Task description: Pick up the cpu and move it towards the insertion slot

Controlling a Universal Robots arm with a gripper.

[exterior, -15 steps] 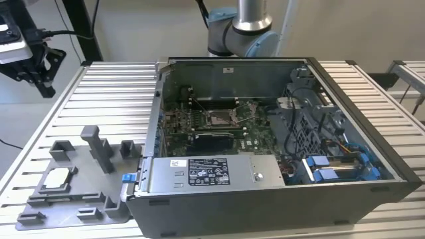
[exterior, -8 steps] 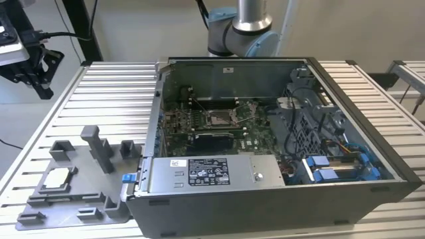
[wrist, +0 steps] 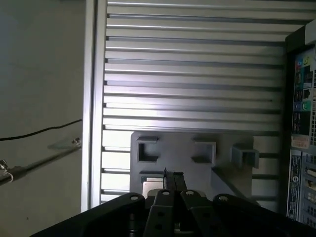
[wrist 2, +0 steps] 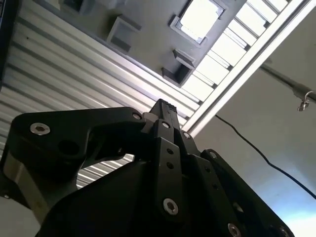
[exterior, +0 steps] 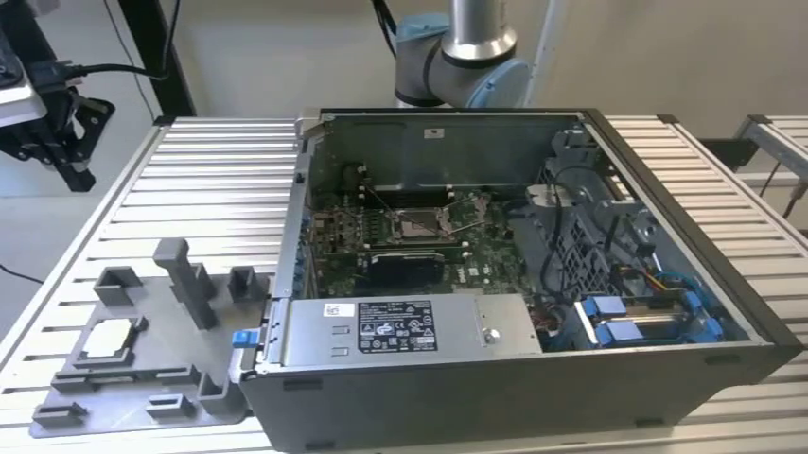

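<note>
A ribbed aluminium table (exterior: 202, 180) bears an open computer case (exterior: 531, 378). In the exterior view, the gripper (exterior: 74, 165) hangs above the table's far corner at the exterior view's left. The cpu (exterior: 108, 339) lies in the grey tray (exterior: 139, 397), and the insertion slot (exterior: 417, 224) sits inside the case. In both wrist views, the fingers (wrist: 173, 180) are pressed together, empty, well apart from the cpu.

There was one pale silver square cpu (exterior: 112, 333), one grey plastic tray (exterior: 151, 367), one metal-framed square insertion slot (exterior: 417, 223) and one open dark computer case (exterior: 505, 390).
</note>
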